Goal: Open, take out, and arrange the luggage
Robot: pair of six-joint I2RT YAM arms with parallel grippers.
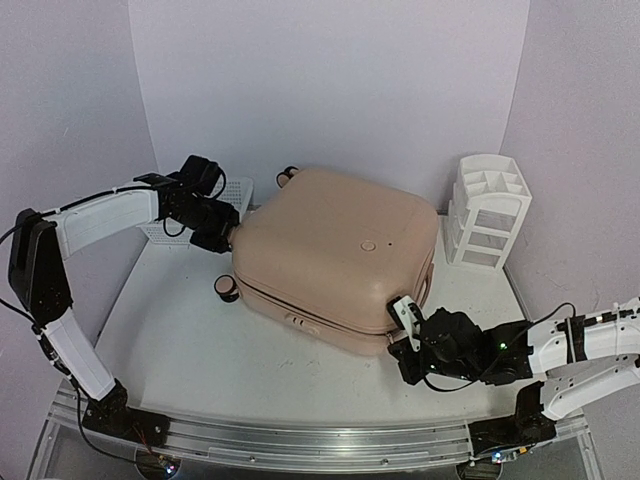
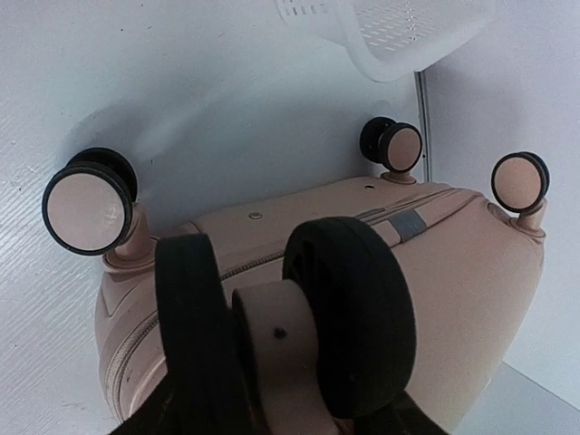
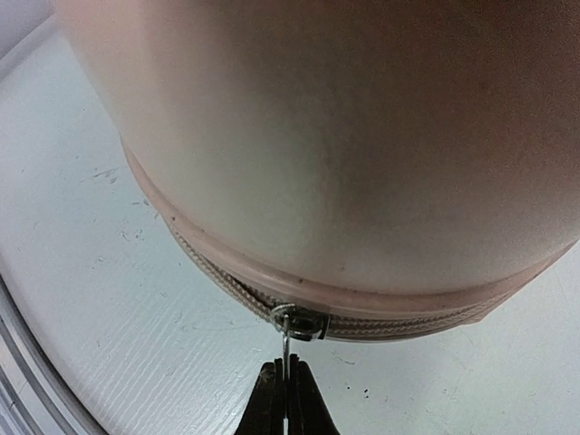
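Observation:
The peach-pink luggage [image 1: 340, 255] lies flat and closed in the middle of the table. My left gripper [image 1: 218, 238] is at its left end, closed round a black-and-beige double caster wheel [image 2: 281, 335] that takes up the lower middle of the left wrist view. That wheel hides most of the fingers. Other casters [image 2: 88, 211] [image 2: 399, 148] [image 2: 518, 181] stick out from the same end. My right gripper [image 3: 288, 385] is at the near right corner [image 1: 405, 335], shut on the thin metal zipper pull [image 3: 287, 344]. The pull hangs from the slider [image 3: 304, 323] on the zipper seam.
A white mesh basket [image 1: 235, 190] sits behind the left gripper, close to the suitcase's far left corner. A white drawer organizer [image 1: 488, 210] stands at the back right beside the suitcase. The metal rail [image 1: 320, 440] with the arm bases runs along the table's near edge.

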